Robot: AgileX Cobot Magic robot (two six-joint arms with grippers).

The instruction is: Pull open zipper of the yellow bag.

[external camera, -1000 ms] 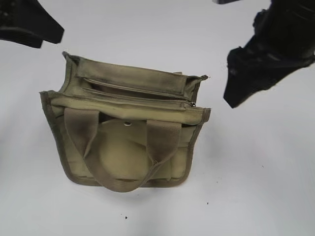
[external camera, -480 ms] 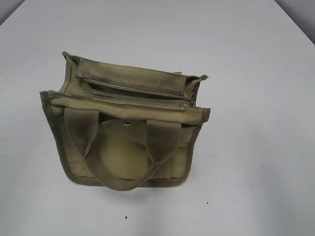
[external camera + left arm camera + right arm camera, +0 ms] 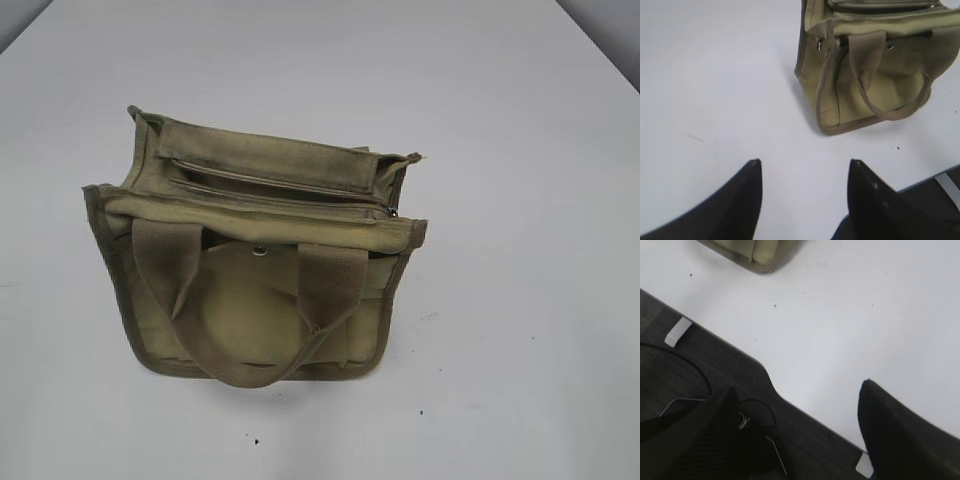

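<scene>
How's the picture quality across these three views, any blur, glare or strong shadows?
Exterior view: soft, even light, only a faint shadow right of the yellow bag, slightly soft focus. Left wrist view: bag reasonably sharp, the left end effector fingers dark and blurred up close. Right wrist view: the table bright, nearly washed out, the right end effector a featureless dark shape.

Place: looked like a lab or test bench, not a home.
Surface: a plain white table [image 3: 520, 300] filled the exterior view, bare and evenly lit, with small dark specks at about 6 o'clock.
Edge: in the right wrist view the tabletop ended at 7 o'clock against dark grey carpet-like flooring [image 3: 715, 375].
Table feet: their pale ends stuck out over that floor, with thin cables nearby.
</scene>
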